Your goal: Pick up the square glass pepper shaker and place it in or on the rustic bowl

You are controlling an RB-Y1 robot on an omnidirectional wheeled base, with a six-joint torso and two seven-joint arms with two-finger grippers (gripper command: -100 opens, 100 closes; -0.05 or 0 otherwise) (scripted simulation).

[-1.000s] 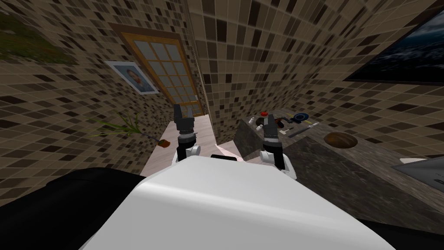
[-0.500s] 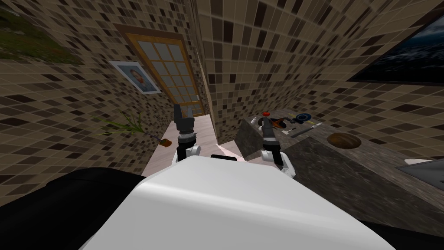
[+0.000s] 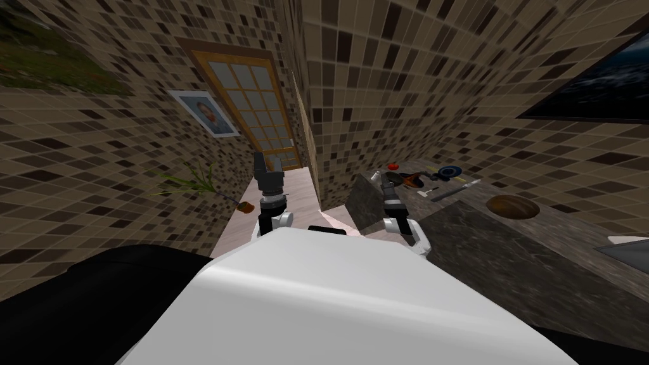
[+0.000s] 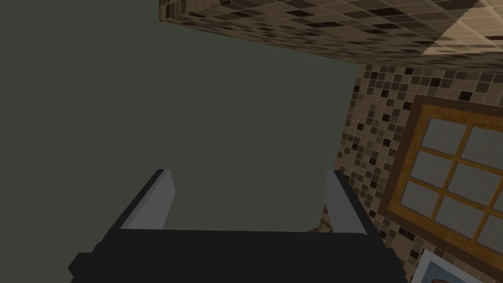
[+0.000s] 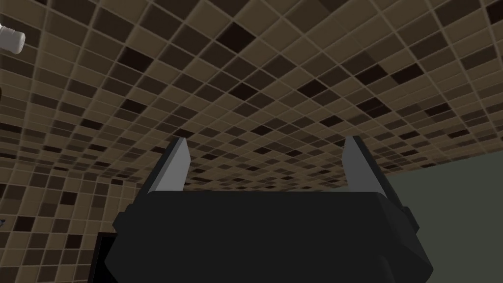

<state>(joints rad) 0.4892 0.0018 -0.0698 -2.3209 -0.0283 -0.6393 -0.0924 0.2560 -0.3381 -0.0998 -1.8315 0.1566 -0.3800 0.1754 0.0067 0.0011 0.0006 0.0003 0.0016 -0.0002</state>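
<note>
The brown round bowl sits on the dark stone counter to my right. At the counter's far end lies a cluster of small items, with a small pale thing at its near edge that may be the shaker; I cannot tell. A white cap-like piece shows off to one side of my right gripper. My right gripper hovers open over the counter's far corner, nothing between its fingers. My left gripper is open and empty, raised over the pale floor strip.
The cluster holds a red item, a blue round item, an orange and dark item and a long utensil. Tiled walls close in behind the counter. A paned door and a potted plant stand to the left.
My view has swung slightly, sliding the door, bowl and counter items to the right. My right hand has turned and shifted a little left, near the counter's far corner. The left arm is still.
</note>
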